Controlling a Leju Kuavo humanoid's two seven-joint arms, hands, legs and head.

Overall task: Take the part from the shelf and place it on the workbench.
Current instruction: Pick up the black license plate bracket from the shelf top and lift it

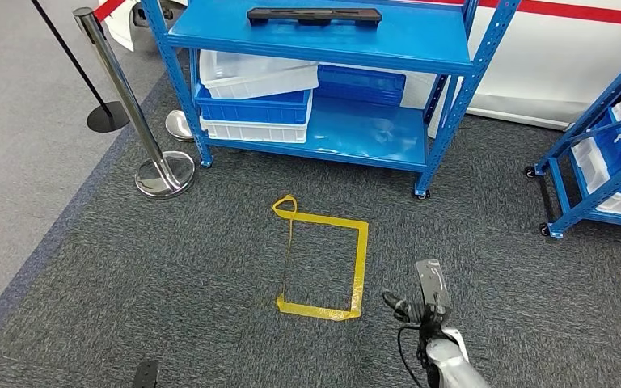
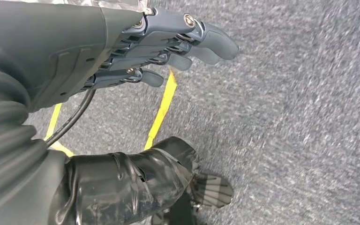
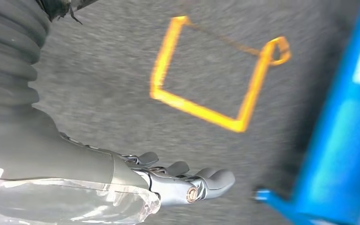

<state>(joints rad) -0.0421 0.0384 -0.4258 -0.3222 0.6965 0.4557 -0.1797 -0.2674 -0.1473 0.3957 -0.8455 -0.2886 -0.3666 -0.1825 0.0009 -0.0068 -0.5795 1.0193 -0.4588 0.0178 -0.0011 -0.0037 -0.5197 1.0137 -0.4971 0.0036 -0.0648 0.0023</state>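
Nearest the robot, the right hand (image 1: 430, 295) hangs low over the dark grey carpet (image 1: 210, 259), just beside the near right corner of the yellow tape square (image 1: 323, 259). In the right wrist view the same hand (image 3: 168, 180) has its fingers stretched out and a little apart, holding nothing, with the tape square (image 3: 206, 75) on the carpet beyond it. The left hand (image 2: 136, 47) appears in the left wrist view, fingers extended side by side over the carpet and empty, with a strip of yellow tape (image 2: 161, 110) lying under them.

Beyond the tape square stands the blue shelf (image 1: 331, 36). The part (image 1: 314, 15), a long flat black piece, lies across the middle of its top level, untouched and well apart from both hands. On the lower level, at the shelf's left end, white and blue bins (image 1: 255, 97) are stacked, with another blue bin (image 1: 361, 83) behind them to the right.

Left of the shelf a chrome stanchion post (image 1: 121, 89) rises from a round base on the carpet edge, and a black post (image 1: 73, 61) stands farther left on the lighter floor. To the right of the shelf, a second blue rack (image 1: 606, 153) on castors holds white bins.
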